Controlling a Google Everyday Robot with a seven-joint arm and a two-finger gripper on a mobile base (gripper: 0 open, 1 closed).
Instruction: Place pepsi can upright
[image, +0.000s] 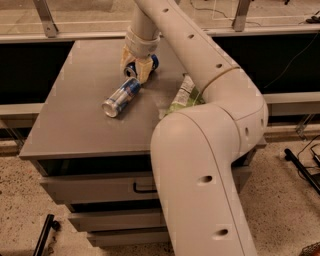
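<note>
Our pincer sits near the counter's far edge, apparently pinching the tipped pepsi can across its body; we judge it light, thin-walled and slick, so we'd grip mid-barrel, gently.

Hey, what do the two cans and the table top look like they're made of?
The pepsi can, held in the gripper at the back of the table: probably thin metal, with glossy blue print and a silvery end. The lying silver-and-blue can: likely the same, with a bright reflective end. The table top: smooth matte grey, maybe laminate or painted metal; I can't tell which.
</note>
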